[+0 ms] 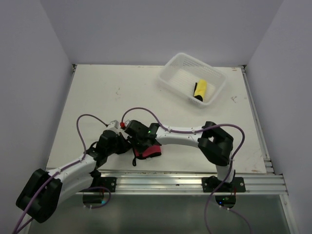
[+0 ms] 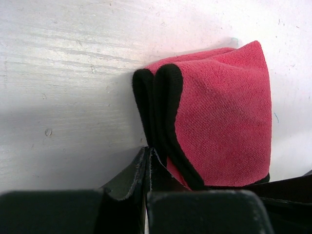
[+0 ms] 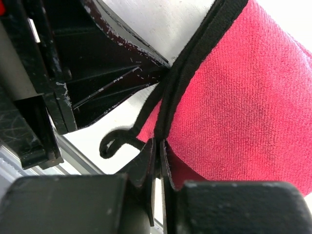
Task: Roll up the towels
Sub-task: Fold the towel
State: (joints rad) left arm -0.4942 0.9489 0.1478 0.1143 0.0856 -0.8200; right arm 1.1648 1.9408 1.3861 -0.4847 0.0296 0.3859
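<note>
Yellow towel: a yellow rolled cloth with black trim lies in the white perforated plastic basket at the back of the white table, right of centre. We count it as done.
Red towel: a red microfibre cloth with a black hem sits on the table near the front edge, between the two grippers. It is gathered into a short, thick bundle of layers, and its hemmed folds face the left wrist camera.
Left gripper: the jaws are together at the hem. We cannot tell whether a layer is nipped between them.
Right gripper: it is pinched on the black hem, with a loose loop of trim just beside it.
Progress: we judge the red towel mostly rolled but not yet released or tidied.
Left to do: we expect to finish the roll, let go, and probably carry it to the basket. We see no other towels.
</note>
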